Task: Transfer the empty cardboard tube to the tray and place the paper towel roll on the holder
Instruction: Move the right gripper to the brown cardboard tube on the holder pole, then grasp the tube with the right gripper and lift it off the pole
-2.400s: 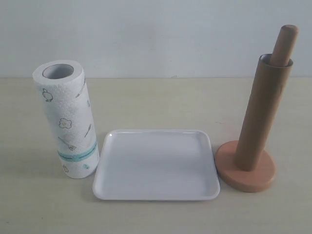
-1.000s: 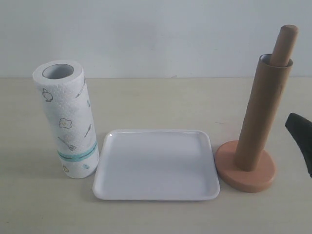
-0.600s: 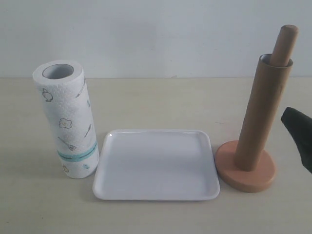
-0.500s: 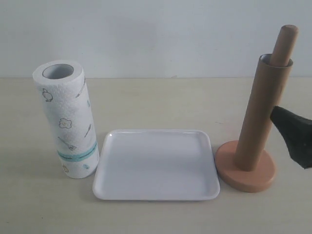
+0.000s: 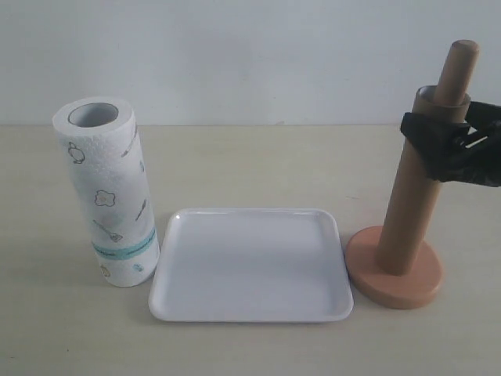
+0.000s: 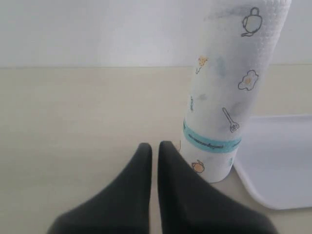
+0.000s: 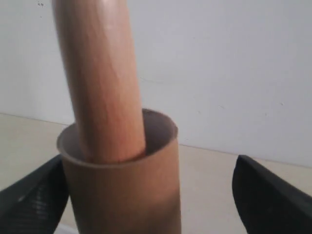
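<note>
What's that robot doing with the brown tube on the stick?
The right gripper has its jaws open on either side of the top of the empty cardboard tube, which stands over the wooden post of the holder. It has not closed on the tube yet. The left gripper is shut, raised over the table, away from the paper towel roll, which stands upright next to the white tray. Nothing lies in the tray.
</note>
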You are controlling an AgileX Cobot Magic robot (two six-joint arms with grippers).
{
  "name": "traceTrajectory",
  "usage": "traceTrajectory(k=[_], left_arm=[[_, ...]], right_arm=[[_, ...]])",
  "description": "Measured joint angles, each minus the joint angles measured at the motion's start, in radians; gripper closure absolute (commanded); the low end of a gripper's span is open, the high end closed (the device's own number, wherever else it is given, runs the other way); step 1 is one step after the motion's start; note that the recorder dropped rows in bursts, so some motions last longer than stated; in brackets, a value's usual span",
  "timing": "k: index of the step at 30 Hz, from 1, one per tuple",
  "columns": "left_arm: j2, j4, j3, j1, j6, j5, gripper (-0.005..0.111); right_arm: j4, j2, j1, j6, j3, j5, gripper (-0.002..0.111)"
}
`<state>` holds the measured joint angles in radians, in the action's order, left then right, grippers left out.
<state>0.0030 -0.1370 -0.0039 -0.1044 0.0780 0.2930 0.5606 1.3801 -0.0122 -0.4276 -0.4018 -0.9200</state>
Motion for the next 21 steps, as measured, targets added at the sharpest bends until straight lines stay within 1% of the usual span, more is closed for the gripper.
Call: traceTrajectory(k=[6,12,21], left_arm=[[0.000,0.000,0.000,0.000,0.000,0.000,0.103],[0.000,0.000,0.000,0.000,0.000,0.000,0.103],[0.000,0.000,0.000,0.000,0.000,0.000,0.103]], right_arm=[[0.092,0.063,0.000,-0.063,-0.075,-0.011,0.025],[0.125,0.071,0.000,-0.112,-0.085,-0.008,0.025],[0.173,0.071,0.000,-0.119,-0.085,0.072,0.025]])
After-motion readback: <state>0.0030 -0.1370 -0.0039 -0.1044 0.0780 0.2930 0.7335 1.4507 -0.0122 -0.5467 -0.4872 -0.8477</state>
